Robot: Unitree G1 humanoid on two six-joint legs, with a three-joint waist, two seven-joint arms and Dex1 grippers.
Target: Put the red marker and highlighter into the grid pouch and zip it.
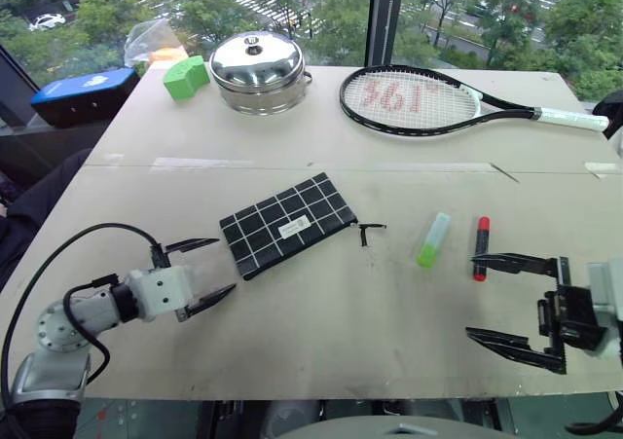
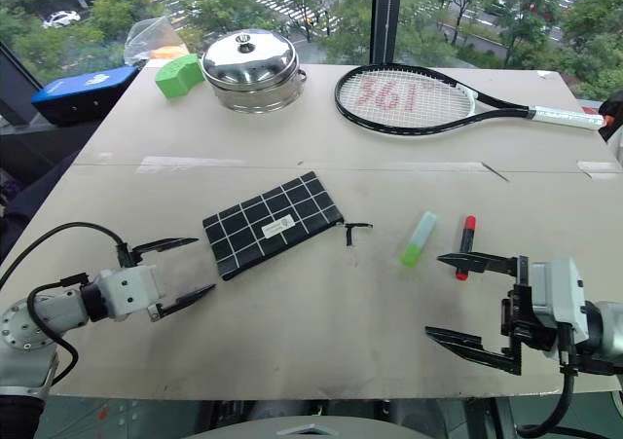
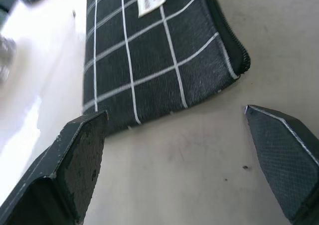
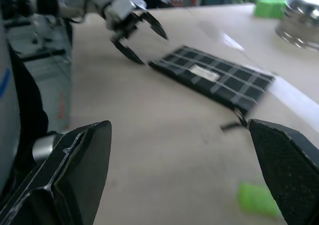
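With both the left gripper [image 1: 207, 270] and right gripper [image 1: 506, 299] spread empty, the flat grid pouch [image 1: 286, 224] could be pushed away from the highlighter [image 1: 433, 239] and red marker [image 1: 481, 248] beside it.

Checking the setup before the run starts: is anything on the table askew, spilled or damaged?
Nothing spilled or damaged. The grid pouch lies diagonally, zipper cord trailing toward the highlighter and red marker, which lie apart beside it.
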